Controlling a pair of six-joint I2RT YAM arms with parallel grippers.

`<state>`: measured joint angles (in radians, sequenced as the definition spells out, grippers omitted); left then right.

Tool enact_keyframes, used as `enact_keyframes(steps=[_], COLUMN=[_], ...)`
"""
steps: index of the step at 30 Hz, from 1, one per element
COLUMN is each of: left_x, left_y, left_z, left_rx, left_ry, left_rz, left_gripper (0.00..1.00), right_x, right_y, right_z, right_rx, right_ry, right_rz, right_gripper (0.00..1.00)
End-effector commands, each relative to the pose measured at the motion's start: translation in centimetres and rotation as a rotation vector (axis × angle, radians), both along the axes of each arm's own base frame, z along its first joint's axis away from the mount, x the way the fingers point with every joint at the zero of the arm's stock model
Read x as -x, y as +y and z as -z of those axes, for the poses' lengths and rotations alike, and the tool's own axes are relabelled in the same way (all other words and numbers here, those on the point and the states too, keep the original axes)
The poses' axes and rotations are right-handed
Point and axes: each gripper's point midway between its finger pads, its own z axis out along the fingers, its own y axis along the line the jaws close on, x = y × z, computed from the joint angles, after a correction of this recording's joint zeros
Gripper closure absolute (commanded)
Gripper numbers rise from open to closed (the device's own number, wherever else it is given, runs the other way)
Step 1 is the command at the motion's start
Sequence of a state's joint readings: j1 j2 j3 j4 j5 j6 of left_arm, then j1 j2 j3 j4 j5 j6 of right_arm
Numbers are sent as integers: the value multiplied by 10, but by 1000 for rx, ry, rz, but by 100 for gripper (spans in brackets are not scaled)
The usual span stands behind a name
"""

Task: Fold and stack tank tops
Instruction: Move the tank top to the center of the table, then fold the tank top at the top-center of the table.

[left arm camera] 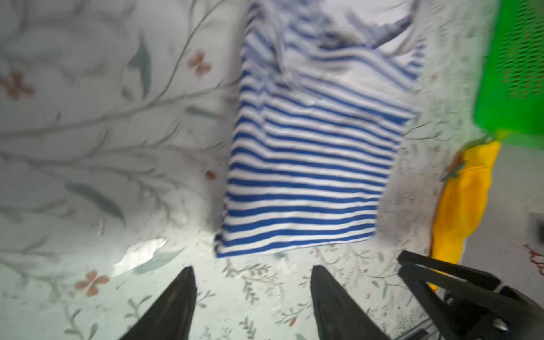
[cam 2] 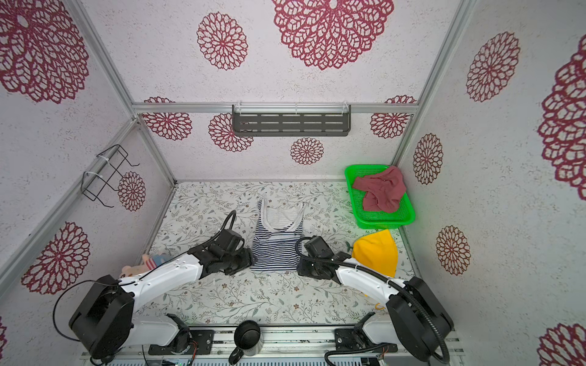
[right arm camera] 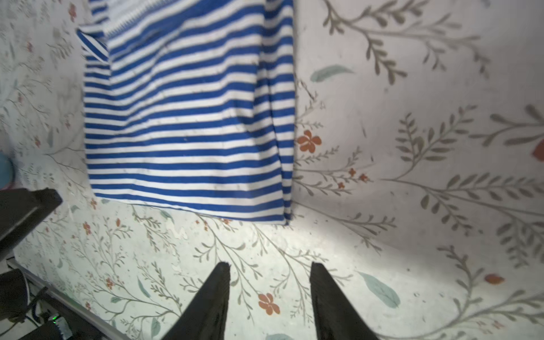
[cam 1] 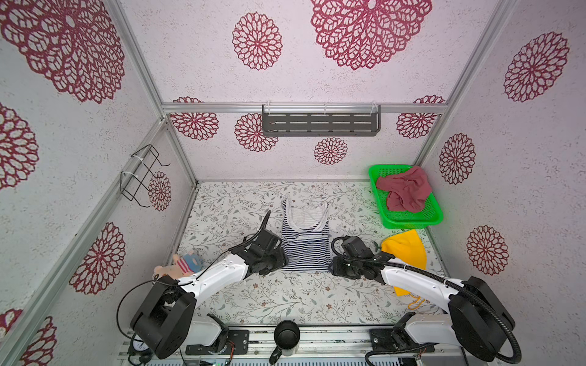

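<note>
We see two arms, each reaching forward from its base at the near edge of the table [cam 1: 253, 301], elbows out, wrists bent down and turned in toward each other so that they flank the near end of the striped tank top [cam 1: 306, 244]. The left gripper [left arm camera: 252, 269] sits low by the garment's near left corner. Its two fingers are spread apart with only tablecloth between them, just short of the hem and holding nothing. The right gripper [right arm camera: 270, 264] mirrors it by the near right corner, also spread with nothing between its fingers and just short of the hem. We count two tank tops. The striped one lies flat in the middle of the table, straps toward the far wall, and the right wrist view shows a lengthwise fold along one side. The maroon tank top [cam 1: 406, 190] lies crumpled in the one green basket [cam 1: 409, 221] at the far right corner, well apart from both grippers. There is one yellow cloth [cam 1: 407, 250] beside the right arm and partly under it, one plush toy [cam 1: 180, 266] behind the left arm, and one black mug [cam 1: 287, 336] on the rail at the near edge between the two bases.
</note>
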<state>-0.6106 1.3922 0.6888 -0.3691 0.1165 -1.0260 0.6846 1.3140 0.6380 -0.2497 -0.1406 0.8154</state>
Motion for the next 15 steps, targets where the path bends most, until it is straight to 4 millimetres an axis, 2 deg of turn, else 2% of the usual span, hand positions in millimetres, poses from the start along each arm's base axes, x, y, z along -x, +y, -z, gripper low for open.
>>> enact_keyframes(steps=[1,5,8,15], left_x=[-15,-10,-6,-9], left_y=[-17,-15,-12,-18], left_z=[-10,1,9,19], left_rx=[101,102,89,111], left_ry=[-43,-21,-5,6], left_rz=[-22,-33,-39,-52], left_gripper=[38,43,42,44], right_x=[-8,-11,-16,-21], right_y=[16,9,5,12], right_z=[-10,-4,1,11], right_rx=[-103,-103,-115,-149], right_ry=[-7,-14,-14,6], right_rz=[38,72,101,105], right_gripper=[56,57,56,58])
